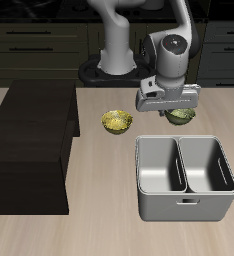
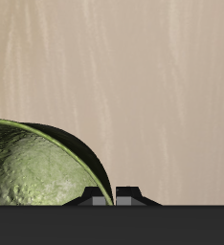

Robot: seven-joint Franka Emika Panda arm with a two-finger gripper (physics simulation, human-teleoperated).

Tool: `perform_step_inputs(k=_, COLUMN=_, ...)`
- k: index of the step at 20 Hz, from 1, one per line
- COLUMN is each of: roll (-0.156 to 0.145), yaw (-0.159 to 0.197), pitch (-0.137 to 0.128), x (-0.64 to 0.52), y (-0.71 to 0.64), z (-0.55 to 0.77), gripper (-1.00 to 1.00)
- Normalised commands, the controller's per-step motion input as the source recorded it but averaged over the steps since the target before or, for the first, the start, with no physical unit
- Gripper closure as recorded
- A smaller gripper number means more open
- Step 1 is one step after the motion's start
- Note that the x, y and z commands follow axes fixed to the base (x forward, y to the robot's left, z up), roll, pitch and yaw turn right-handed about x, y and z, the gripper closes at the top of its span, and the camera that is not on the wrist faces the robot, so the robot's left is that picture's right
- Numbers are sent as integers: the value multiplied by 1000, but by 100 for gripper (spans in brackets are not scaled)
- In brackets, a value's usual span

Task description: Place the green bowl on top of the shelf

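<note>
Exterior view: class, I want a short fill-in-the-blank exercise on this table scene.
1. The claw hovers over the ____ bowl.
2. The grey bin has ____ compartments.
3. The top of the shelf carries ____ bowls.
4. The yellow-gold bowl sits between the shelf and the ____ bowl.

Missing words: green; two; no; green

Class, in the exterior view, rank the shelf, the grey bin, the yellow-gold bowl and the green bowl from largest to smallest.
1. shelf
2. grey bin
3. yellow-gold bowl and green bowl: unranked, since the gripper partly hides the green one.
</note>
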Motion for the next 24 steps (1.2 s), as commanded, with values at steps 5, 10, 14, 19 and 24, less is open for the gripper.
perform_step_inputs(k=5, roll=-6, yaw=-15, pitch=-57, x=-44, y=-110, z=388, gripper=100)
perform_step_inputs(k=10, roll=-1, yaw=2, pitch=-34, x=-63, y=-126, z=318, gripper=100)
perform_step_inputs(k=14, roll=2, yaw=26, pitch=-97, x=-113, y=-181, z=641, gripper=100)
perform_step_inputs(k=19, roll=-25, yaw=34, pitch=-80, x=-66, y=-137, z=469, gripper=100)
perform_step_inputs(k=24, roll=-2, yaw=1, pitch=-63, x=-74, y=-149, z=461, gripper=100)
